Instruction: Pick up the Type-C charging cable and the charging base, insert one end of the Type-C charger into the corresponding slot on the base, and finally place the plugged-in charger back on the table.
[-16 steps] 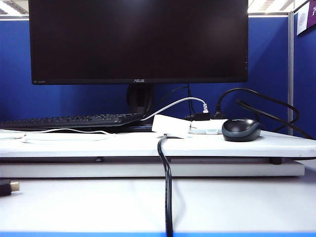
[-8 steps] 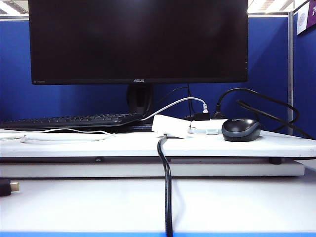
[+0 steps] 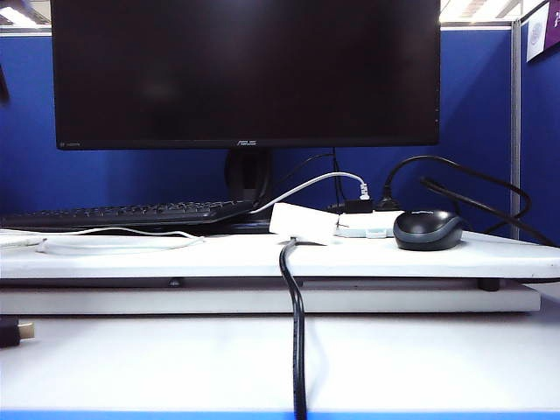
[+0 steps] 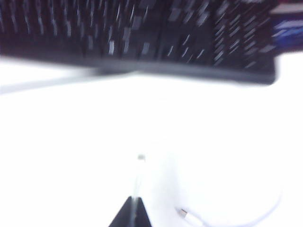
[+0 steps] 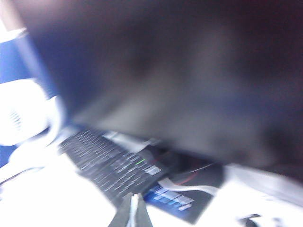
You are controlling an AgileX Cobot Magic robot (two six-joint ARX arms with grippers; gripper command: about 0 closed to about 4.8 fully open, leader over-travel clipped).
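Type-C charging cable (image 3: 114,234): thin, white, lying in a long flat loop on the raised white board at the left of the exterior view, just in front of the black keyboard (image 3: 122,213). In the left wrist view, one silver-tipped end of the cable (image 4: 184,215) resting on white surface, curving away, near the left gripper (image 4: 131,213).

Charging base (image 3: 303,222): small white block on the board near the middle, below the monitor (image 3: 245,70), a thick black cable (image 3: 296,332) running from its front edge down across the tabletop (image 3: 157,359) to the blue front edge. Just beside it to the right, a flatter white socket strip (image 3: 367,226) with black plugs, then the black mouse (image 3: 427,230). A shorter white cord (image 3: 306,188) arching from behind the base up to the strip.

Left gripper: fingers pressed together into a dark point, nothing between them, above the white surface in front of the blurred keyboard. Right gripper (image 5: 131,213): likewise closed to a narrow tip, holding nothing, in a heavily blurred view facing the keyboard (image 5: 109,165) and the dark monitor (image 5: 180,71). Only the dark tip of one gripper seen in the exterior view, at the upper left edge.
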